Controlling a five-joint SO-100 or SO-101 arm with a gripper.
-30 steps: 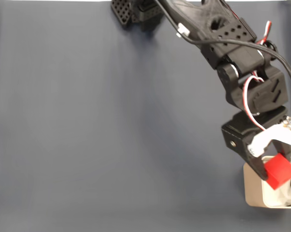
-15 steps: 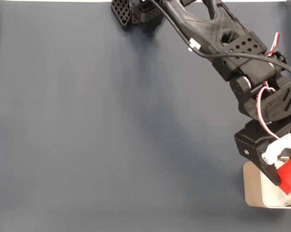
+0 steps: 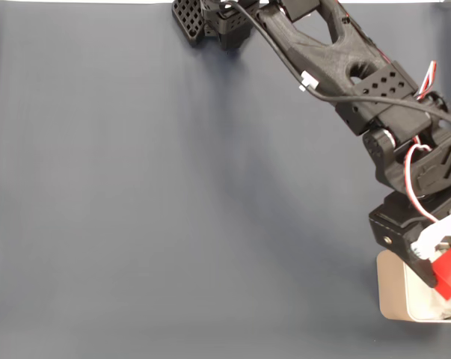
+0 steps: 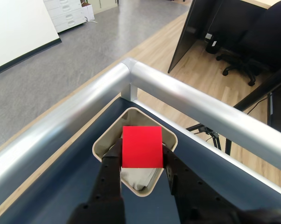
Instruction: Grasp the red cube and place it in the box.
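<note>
The red cube [image 4: 141, 146] is clamped between the two black fingers of my gripper [image 4: 141, 156], which is shut on it. The cube hangs directly above the beige box [image 4: 105, 142], whose white padding [image 4: 138, 177] shows beneath it. In the fixed view the red cube [image 3: 450, 271] is at the lower right edge, over the box [image 3: 392, 292], held by the gripper [image 3: 443, 271] at the end of the black arm.
A silver metal rail [image 4: 187, 100] runs along the table's corner just beyond the box. The dark blue table surface [image 3: 173, 209] stretches wide to the left of the arm. The arm's base [image 3: 210, 19] sits at the top edge.
The arm has swung further right and slightly down, carrying the red cube with it over the box. The grip on the cube is unchanged.
</note>
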